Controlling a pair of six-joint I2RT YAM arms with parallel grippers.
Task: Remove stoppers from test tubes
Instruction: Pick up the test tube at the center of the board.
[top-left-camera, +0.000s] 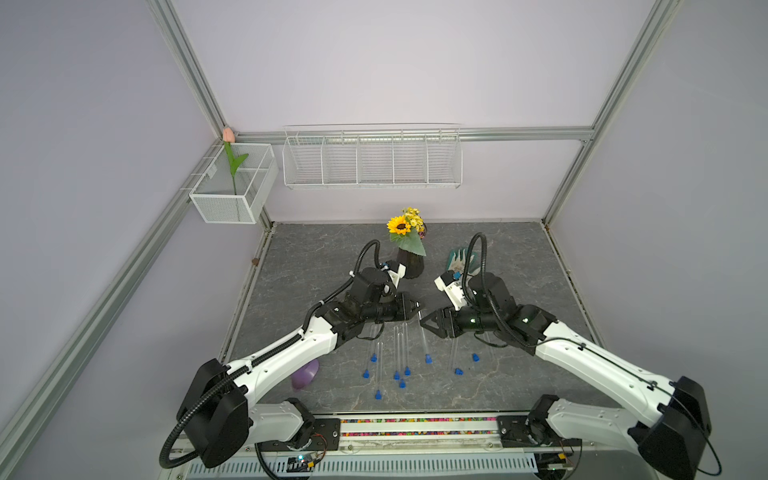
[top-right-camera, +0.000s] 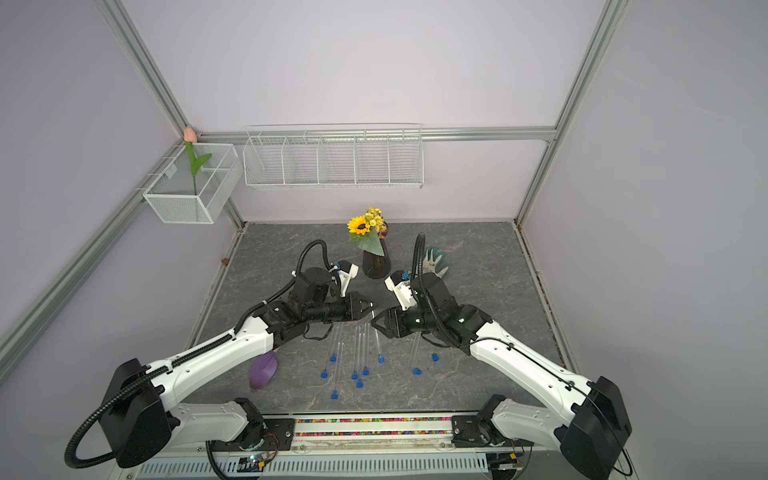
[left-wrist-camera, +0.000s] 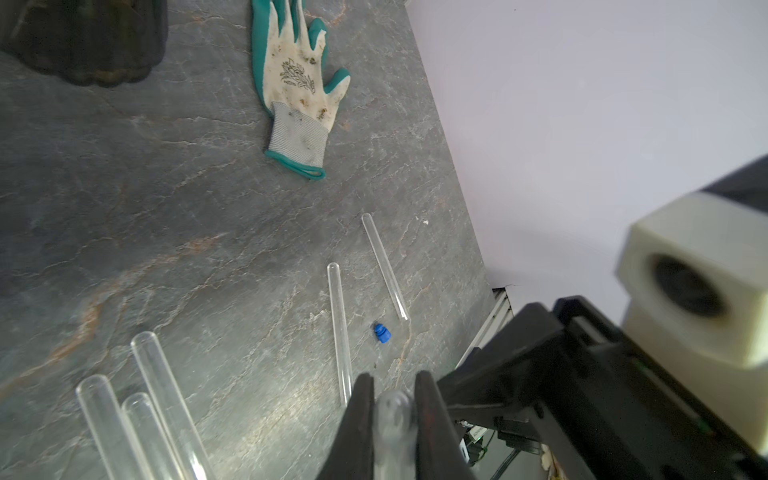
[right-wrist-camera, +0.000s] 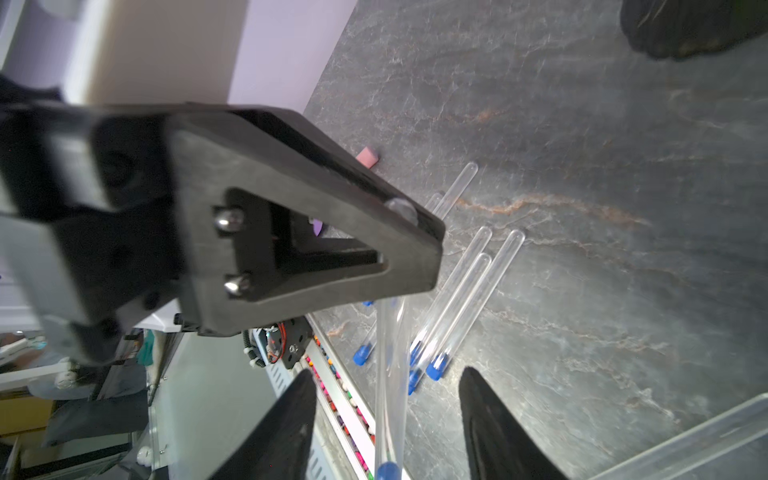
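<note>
This is a robotics laboratory cell: two white-and-black robot arms (top-left-camera: 282, 357) stand at a grey stone-patterned tabletop (top-left-camera: 498, 266) closed in by plain lilac wall panels (top-left-camera: 395, 62) and silver aluminium frame bars (top-left-camera: 519, 134), with a bare circuit board (top-left-camera: 301, 461) in front.

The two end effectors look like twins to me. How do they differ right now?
The left end effector is shut on the rounded end of a test tube; the right end effector is open and grips nothing. That tube, with its blue stopper in place, passes untouched between the right one's jaws, while the left one's jaws pinch it. Both are black, two-fingered and face each other closely above the table.
</note>
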